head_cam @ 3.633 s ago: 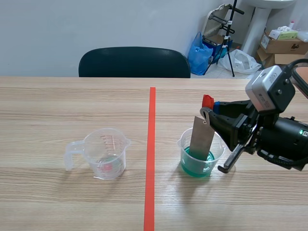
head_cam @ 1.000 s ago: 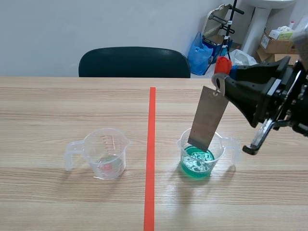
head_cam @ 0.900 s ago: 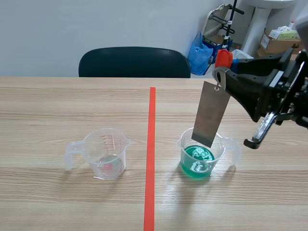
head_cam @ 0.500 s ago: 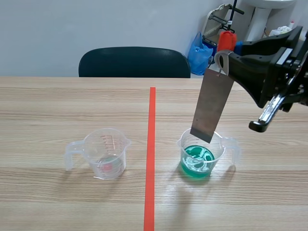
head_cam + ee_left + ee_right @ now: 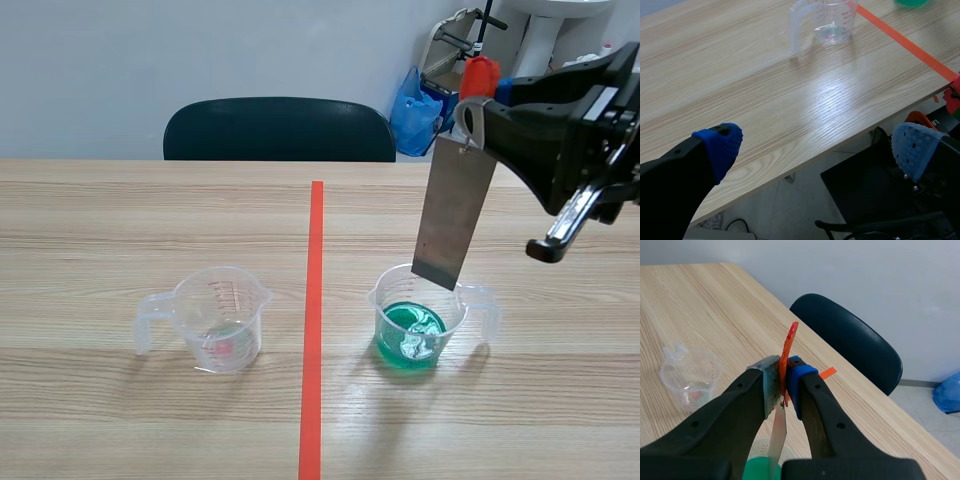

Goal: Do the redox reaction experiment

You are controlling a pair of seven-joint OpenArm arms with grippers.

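Scene view: a thin, dull grey metal plate (image 5: 455,222) hangs in the upper right of the frame, long and rectangular, slightly tilted, with a hole at its top edge. It dangles from a red clip (image 5: 480,76), and the right claw (image 5: 478,104) is clenched on that clip. The right arm comes in from the right edge, raised well above the counter (image 5: 100,250), its claw pointing toward the frame's centre. The plate's lower edge sits about level with the rim of a clear plastic cup (image 5: 418,318) at lower right of centre, above the green liquid that fills the cup's bottom. A second clear measuring cup (image 5: 215,318) with red markings stands at lower left and looks almost empty. An orange-red tape line (image 5: 313,330) runs between the two cups. A dark chair (image 5: 278,128) stands behind the counter.

Left wrist view: the left claw (image 5: 817,150) is released, its blue dotted pads (image 5: 722,145) wide apart, held past the counter's near edge. The measuring cup with red markings stands well ahead of it, beside the tape line.

Right wrist view: the right claw grips the red clip between one grey pad and one blue pad. The metal plate hangs edge-on under the claw, over the green liquid. The near-empty measuring cup stands apart, ahead of the claw's grey-padded finger.
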